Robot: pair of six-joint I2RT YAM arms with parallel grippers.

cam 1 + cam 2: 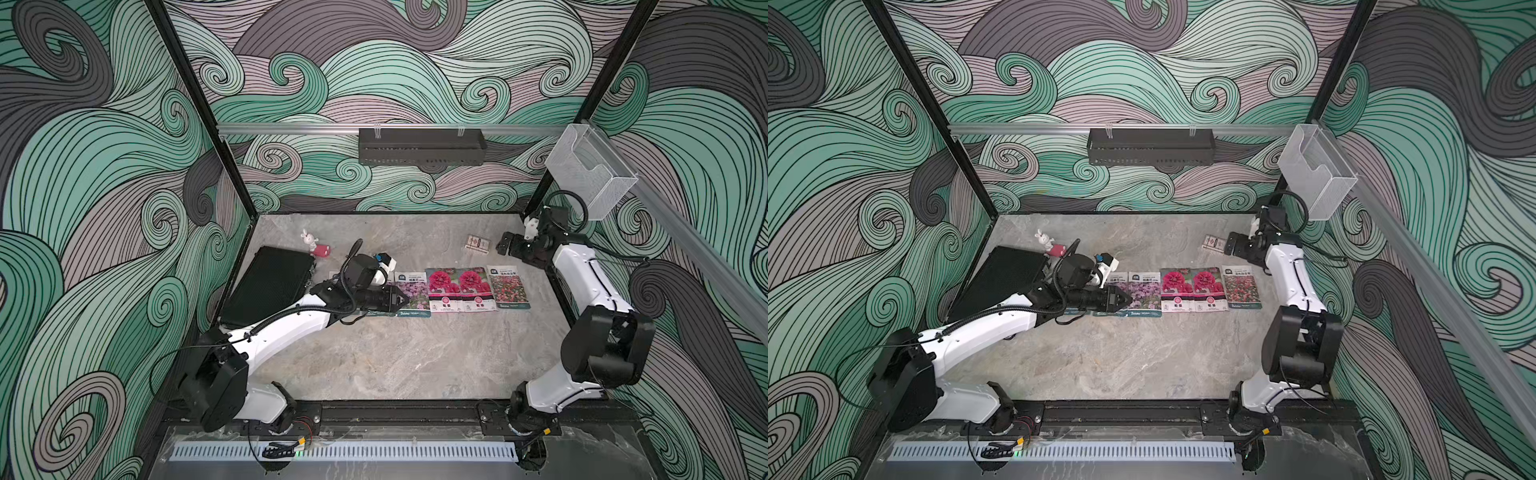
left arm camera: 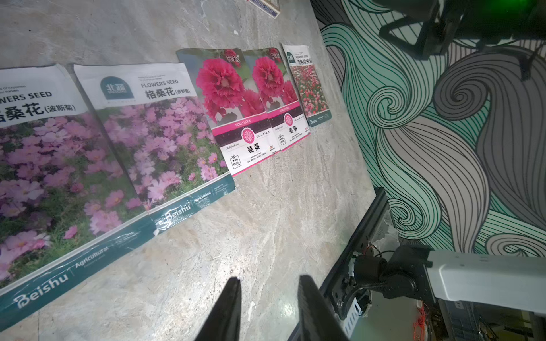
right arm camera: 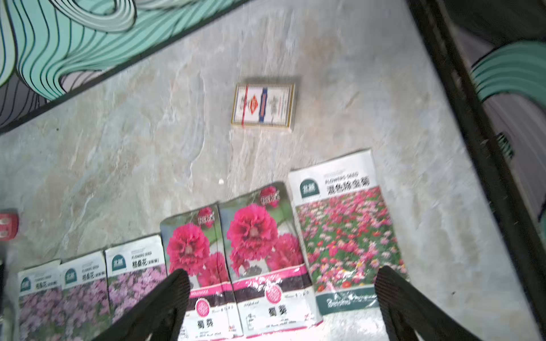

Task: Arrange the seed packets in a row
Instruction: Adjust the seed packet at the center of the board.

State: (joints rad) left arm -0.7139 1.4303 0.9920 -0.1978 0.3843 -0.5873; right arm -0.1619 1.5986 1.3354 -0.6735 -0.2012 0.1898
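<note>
**A:** Where do the seed packets (image 1: 473, 289) lie?

**B:** All six lie flat in one row across the middle of the surface (image 1: 395, 365), with neighbours touching or slightly lapped. From my left there are three purple-pink packets (image 3: 136, 274), then two magenta packets (image 3: 257, 236), then the red-pink mix packet (image 3: 345, 236). In both top views my left arm hides most of the two leftmost packets.

**A:** What can you read on them?

**B:** The purple-pink ones say "FLOWERS SEED" and "格桑花 (波斯菊)" on a white header. Their teal foot strip says "Beishu" and "Agricultural". Each magenta one has "HOLLYHOCK" on a pink band, with "蜀葵" below it. The mix packet also says "FLOWERS SEED", but its Chinese title is too soft for me to vouch for.

**A:** And your fingers?

**B:** My left fingers (image 2: 230, 307) stand a narrow gap apart with nothing between them. They are well above the purple-pink end of the row, and they do not touch a packet. My right fingers (image 3: 404, 304) are spread wide and empty, held up at the back right of the surface.

**A:** Anything else there?

**B:** A small beige-and-red box (image 3: 263, 106) lies behind the row, apart from it, and its print is unreadable. A black ribbed slab (image 1: 268, 284) lies at the left edge.
</note>
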